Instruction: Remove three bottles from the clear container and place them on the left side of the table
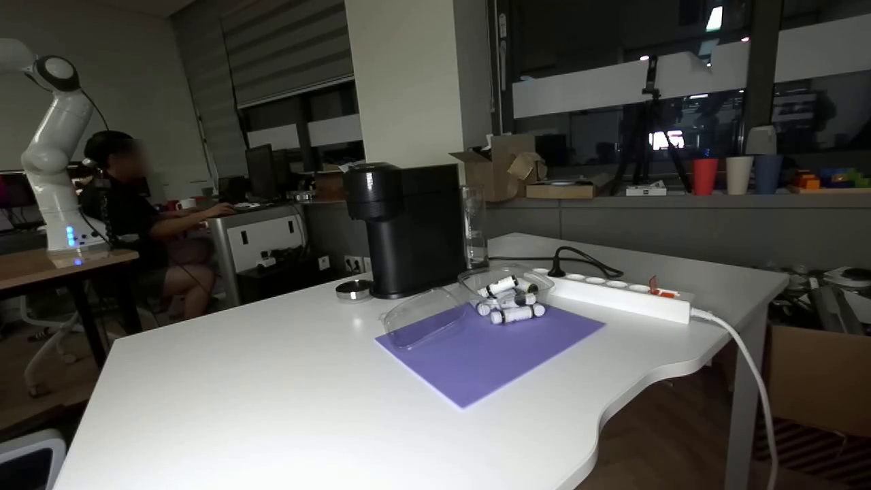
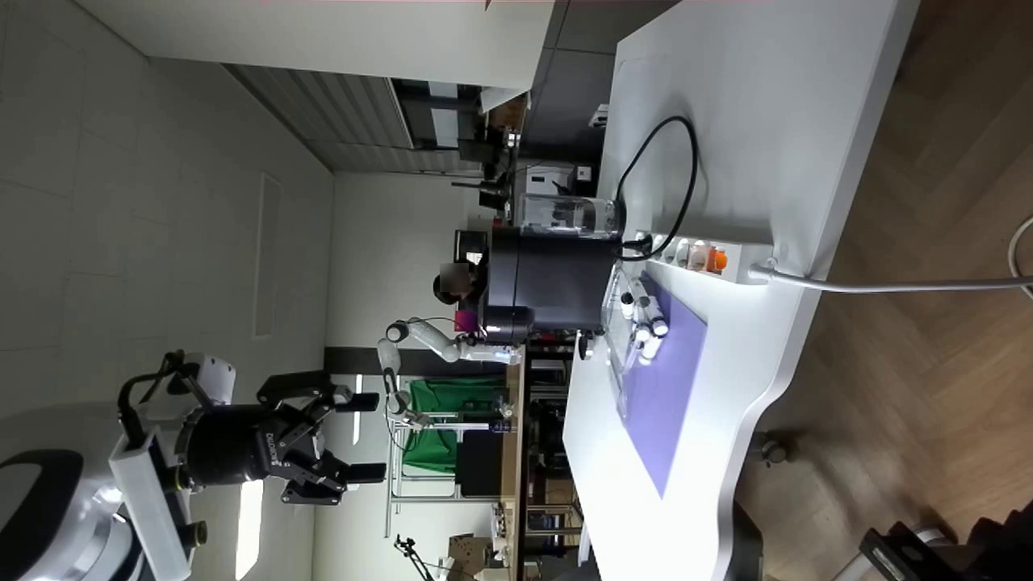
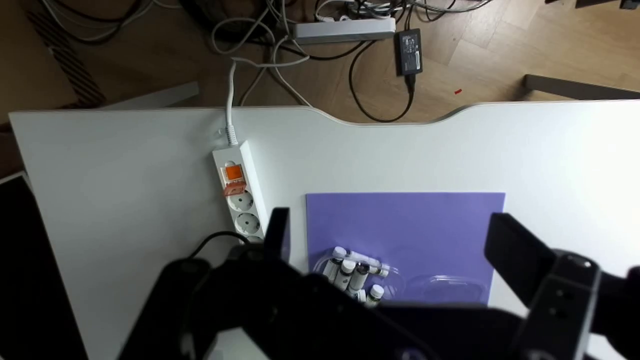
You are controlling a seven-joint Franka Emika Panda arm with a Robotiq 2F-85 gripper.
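High up with the gripper (image 2: 381, 437), spread wide in an exterior view, well above the table (image 1: 258, 395)! Cropped close around black fingers (image 3: 515, 255) in the wrist view. Turning to the bottles (image 3: 343, 281): heaped in the clear tray (image 1: 471, 279) at the edge of the purple mat (image 1: 490, 361). Showing round white caps (image 3: 348, 266) in the wrist view, pale cylinders in both exterior views. Over to the cups (image 1: 705, 177) on the sill (image 1: 609, 202), caught only in an exterior view; then to the adapter (image 3: 410, 52) on the floor (image 3: 490, 65), only in the wrist view. Glossy and curved for tray and clear shell (image 1: 425, 320); wavy-edged for the table; blocky for the machine (image 1: 422, 224).
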